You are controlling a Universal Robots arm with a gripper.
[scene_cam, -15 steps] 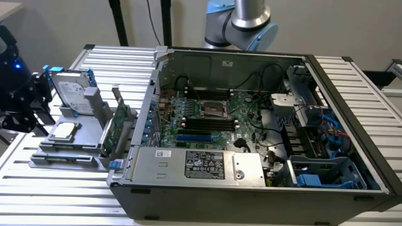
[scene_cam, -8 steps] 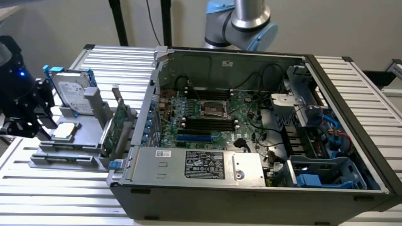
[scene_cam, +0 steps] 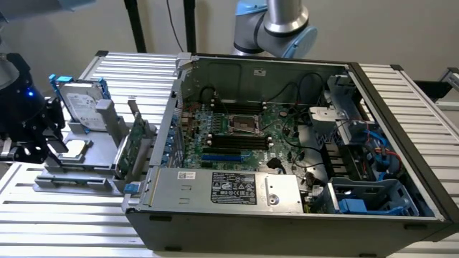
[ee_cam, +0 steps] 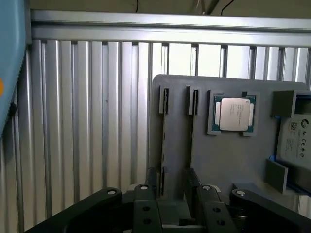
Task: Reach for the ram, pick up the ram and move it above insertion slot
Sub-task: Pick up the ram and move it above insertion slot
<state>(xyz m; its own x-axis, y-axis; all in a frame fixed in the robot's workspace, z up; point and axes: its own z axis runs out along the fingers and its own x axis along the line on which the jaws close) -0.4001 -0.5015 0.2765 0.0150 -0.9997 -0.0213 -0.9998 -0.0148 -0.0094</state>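
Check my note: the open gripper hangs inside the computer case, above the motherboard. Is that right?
No. The gripper is open, but it hangs outside the computer case, above the gray parts holder at the exterior view's left, not above the motherboard. The exterior view shows this.

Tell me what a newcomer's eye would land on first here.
The open computer case fills the middle of the exterior view, its green main board bare. At that view's left sits a grey holder with a hard drive standing in it. In the wrist view the open tool hangs over the holder, near a silver processor.
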